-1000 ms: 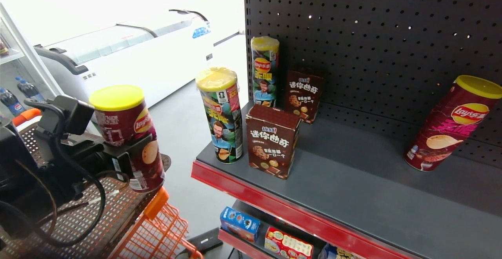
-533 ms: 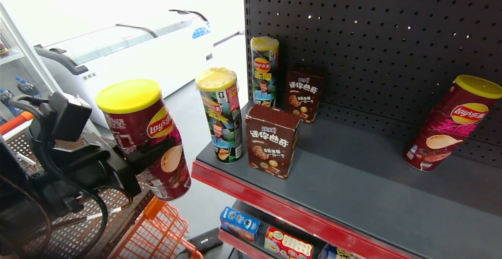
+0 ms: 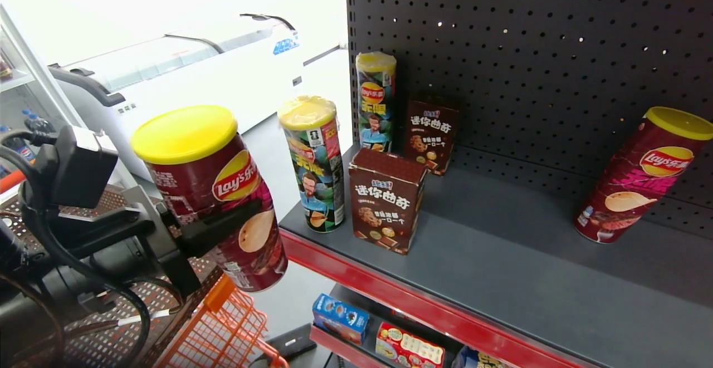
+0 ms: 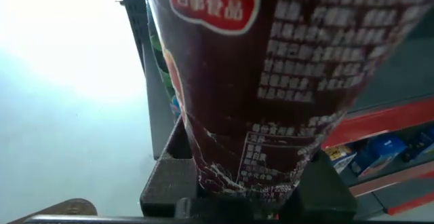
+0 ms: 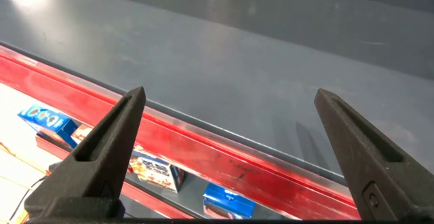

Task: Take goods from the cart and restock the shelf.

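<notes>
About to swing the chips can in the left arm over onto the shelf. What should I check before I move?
1. Grip: left gripper shut around the chips can: ok.
2. Landing spot: bare shelf between brown box and far maroon can: ok.
3. Can's bottom higher than red shelf edge: cannot tell.
4. Path: green can stands at the shelf's near corner: not ok, go around it.
5. Right gripper open, empty, over shelf front: ok.

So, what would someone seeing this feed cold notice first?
The big maroon chip can with a yellow lid, clamped in the left gripper above the orange cart, just left of the shelf. Next, its twin can standing alone at the shelf's right end, by the pegboard.
</notes>
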You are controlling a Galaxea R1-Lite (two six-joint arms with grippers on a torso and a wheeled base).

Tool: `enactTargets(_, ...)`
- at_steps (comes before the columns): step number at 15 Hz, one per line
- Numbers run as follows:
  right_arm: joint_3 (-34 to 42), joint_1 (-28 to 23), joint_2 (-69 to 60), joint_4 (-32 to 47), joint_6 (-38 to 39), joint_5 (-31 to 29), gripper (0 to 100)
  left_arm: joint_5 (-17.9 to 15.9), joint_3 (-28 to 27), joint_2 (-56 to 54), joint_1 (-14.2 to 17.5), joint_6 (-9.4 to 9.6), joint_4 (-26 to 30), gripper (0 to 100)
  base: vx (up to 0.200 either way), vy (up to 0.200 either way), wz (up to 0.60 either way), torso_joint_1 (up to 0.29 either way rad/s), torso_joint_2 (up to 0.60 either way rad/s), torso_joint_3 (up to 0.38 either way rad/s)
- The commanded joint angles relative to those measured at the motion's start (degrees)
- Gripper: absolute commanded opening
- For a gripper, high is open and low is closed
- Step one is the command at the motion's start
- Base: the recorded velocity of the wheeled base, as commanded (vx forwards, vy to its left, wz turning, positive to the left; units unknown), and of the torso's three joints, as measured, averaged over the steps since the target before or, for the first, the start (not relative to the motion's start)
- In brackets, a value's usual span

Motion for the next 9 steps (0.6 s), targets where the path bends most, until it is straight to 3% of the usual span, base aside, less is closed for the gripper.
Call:
enactTargets(1,0.0,0.0,0.1,0.0,0.0,0.0,100,0.0,0.5,-1.4,-0.6,-0.01,0.0,0,0.000,0.000,0.00,0.000,0.00,0.000)
enactTargets(6,0.0,0.0,0.1,0.0,0.0,0.0,100,-0.3,1.1,-1.9,-0.8,-0.10,0.0,0,0.000,0.000,0.00,0.000,0.00,0.000)
enactTargets(9,0.0,0.0,0.1,0.0,0.0,0.0,100,-2.2,1.1,-1.8,-1.3,-0.01,0.0,0,0.000,0.000,0.00,0.000,0.00,0.000)
